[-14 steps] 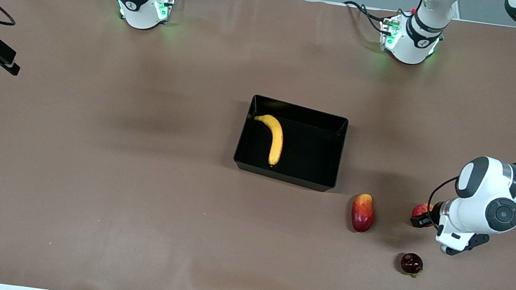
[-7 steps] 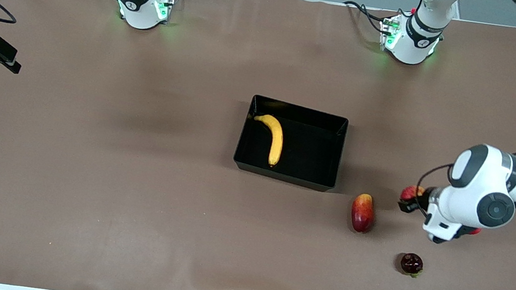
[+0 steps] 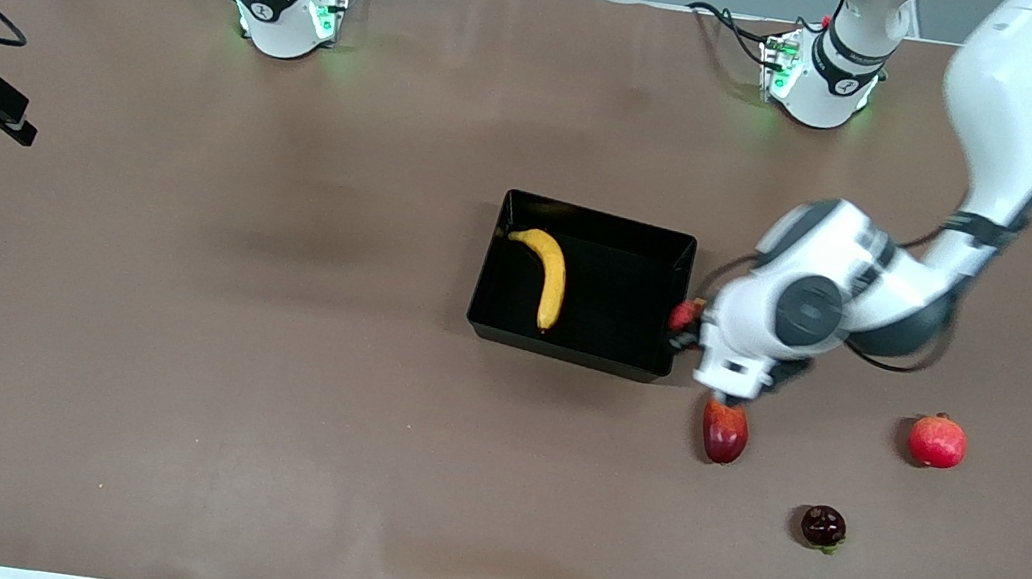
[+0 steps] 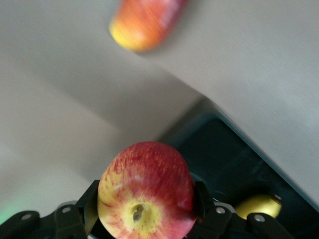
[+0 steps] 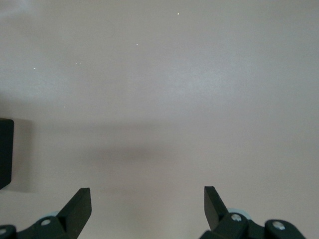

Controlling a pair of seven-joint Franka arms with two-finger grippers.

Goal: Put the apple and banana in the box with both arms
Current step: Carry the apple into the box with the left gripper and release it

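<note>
No readable labels; on the brown table (image 3: 266, 345), the apple (image 4: 145, 191) is pinched by the left gripper (image 4: 144, 209) over the box (image 3: 673, 251) rim, while the right gripper (image 5: 144, 209) fingers are spread, waiting at the table edge.

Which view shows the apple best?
The left wrist view: the apple fills it, streaked red and yellow, clamped in the left gripper. The front view shows only a red sliver at the box edge; the right wrist view shows none.

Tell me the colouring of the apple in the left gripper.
Red with yellow streaks; clearest in the left wrist view: apple, left gripper.
</note>
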